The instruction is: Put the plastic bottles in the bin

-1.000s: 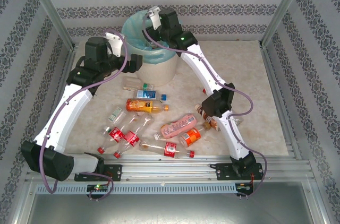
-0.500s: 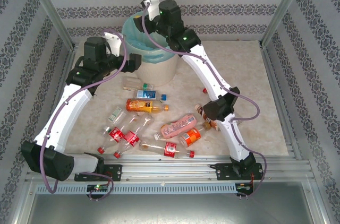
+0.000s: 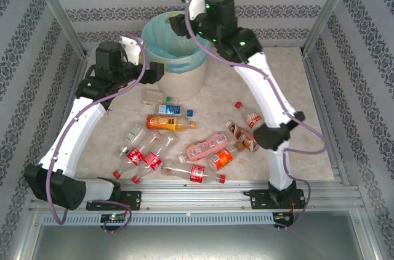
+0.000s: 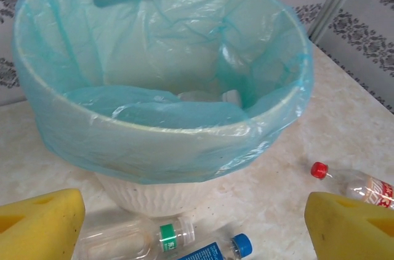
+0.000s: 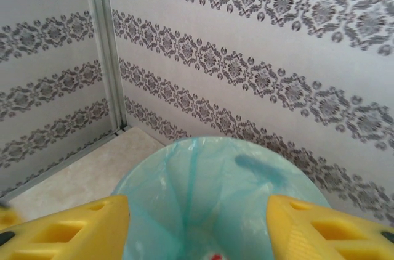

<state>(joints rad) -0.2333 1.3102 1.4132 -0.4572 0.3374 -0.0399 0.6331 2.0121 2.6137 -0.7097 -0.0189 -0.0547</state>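
Both arms at the bin (image 3: 184,81), nothing gripped.
I have the right jaws spread above its mouth, the drop spot; left jaws spread wide beside it, near bottles (image 3: 166,123) on the desk (image 3: 295,87).

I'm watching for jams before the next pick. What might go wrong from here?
The left tool and right tool both crowd the bin; the arms may knock each other or tip it. The blue bag sags into the opening, so a dropped bottle could catch. A clear bottle lies at the bin's base and may roll if nudged.
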